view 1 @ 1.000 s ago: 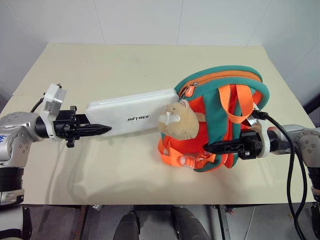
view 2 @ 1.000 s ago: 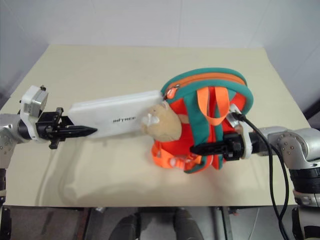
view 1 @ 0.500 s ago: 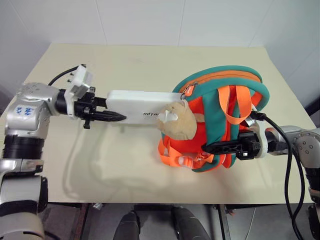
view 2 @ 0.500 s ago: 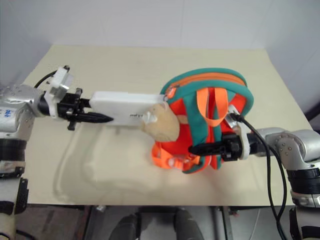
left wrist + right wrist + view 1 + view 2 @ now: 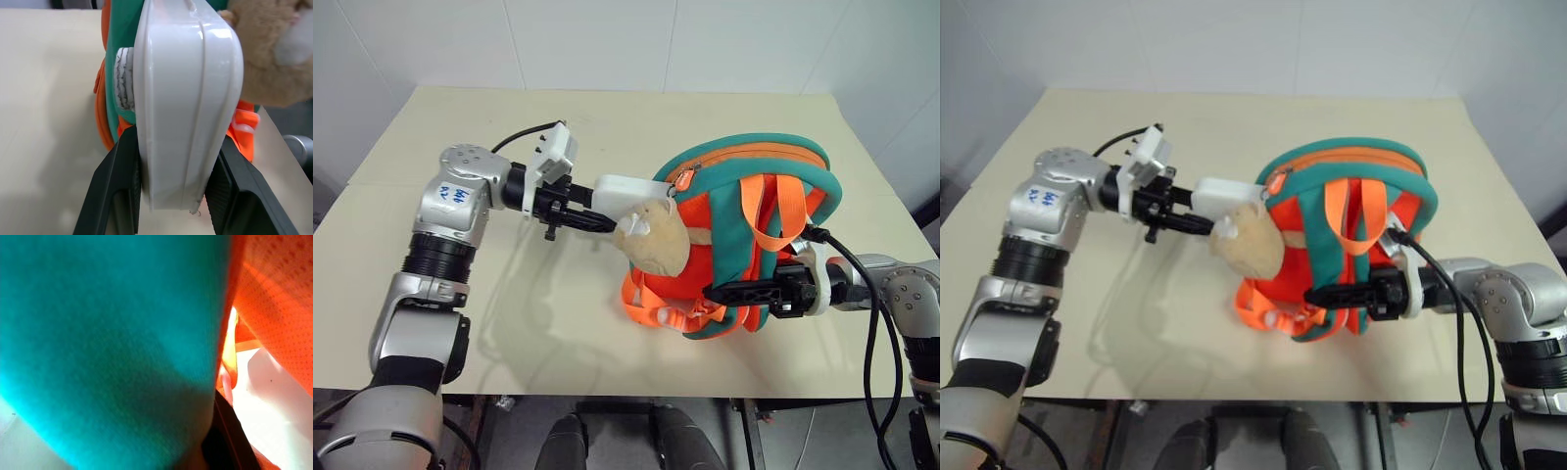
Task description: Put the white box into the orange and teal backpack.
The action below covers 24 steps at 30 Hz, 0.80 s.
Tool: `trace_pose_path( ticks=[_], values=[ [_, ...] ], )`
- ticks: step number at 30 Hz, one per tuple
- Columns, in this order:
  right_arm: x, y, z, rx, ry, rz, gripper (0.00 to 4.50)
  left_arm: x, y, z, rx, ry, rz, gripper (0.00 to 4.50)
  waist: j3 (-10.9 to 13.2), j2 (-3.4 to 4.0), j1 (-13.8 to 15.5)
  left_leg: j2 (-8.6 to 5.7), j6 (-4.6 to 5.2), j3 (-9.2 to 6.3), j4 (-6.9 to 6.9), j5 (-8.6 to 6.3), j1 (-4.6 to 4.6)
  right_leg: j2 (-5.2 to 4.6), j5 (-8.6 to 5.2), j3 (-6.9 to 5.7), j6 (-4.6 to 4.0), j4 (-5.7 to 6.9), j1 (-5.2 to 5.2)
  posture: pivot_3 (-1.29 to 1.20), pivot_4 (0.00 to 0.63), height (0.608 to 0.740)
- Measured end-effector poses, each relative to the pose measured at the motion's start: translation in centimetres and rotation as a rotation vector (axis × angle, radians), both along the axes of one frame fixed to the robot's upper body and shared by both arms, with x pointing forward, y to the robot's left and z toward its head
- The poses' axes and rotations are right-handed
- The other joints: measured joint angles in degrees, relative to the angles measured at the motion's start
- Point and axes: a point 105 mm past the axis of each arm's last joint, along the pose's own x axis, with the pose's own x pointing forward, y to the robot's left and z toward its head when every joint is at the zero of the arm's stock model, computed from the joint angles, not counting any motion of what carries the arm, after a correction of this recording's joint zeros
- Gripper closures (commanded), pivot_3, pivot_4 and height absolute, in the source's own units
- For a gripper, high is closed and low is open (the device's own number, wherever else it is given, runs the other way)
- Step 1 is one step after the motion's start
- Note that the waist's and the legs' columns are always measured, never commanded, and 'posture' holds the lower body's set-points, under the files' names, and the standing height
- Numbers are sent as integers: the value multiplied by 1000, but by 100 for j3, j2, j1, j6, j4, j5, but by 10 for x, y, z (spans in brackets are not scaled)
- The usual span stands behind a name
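With the left gripper clamped on the white box and the right gripper pinching the orange and teal backpack, the box could snag on the plush charm.

Head cams overhead; left wrist cam close-up on white box, right on backpack.

You are looking at a bare test room or lab: one plain beige table stands against white panelled walls, with grey floor below the table's near edge and no furnishings around it.
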Motion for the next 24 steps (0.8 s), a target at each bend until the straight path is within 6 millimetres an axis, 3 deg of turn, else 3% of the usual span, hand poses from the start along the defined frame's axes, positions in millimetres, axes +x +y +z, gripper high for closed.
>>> trace_pose_path(
  ticks=[8, 18, 19, 24],
  values=[
    [-2, 2, 3, 10, -28, -9, 4376, 7, -12, -9, -44, 19, -7, 3130, 0, 0, 27, -2, 0, -4, 2, 0, -1, -1, 0, -2, 1, 1, 1, 0, 150, 740],
    [-2, 3, 1, 9, -25, -23, 4376, -3, -18, -1, -34, 15, -61, 201, 0, 0, -10, 0, 0, -5, -3, 0, 1, 0, 0, -1, 1, 3, 0, 0, 150, 740],
    [-2, 3, 1, 11, -25, -23, 4376, -6, -18, 3, -48, 8, -70, 21, 0, 0, -12, 1, 0, -5, -4, 0, 1, 1, 0, -1, 1, 3, 0, 0, 150, 740],
    [-2, 4, 0, 15, -24, -21, 4376, -12, -1, 15, -98, -28, -52, 21, 0, 0, -15, 1, 0, -5, 0, 1, 3, 0, 0, -1, 1, 7, 1, 0, 150, 740]
  ],
)
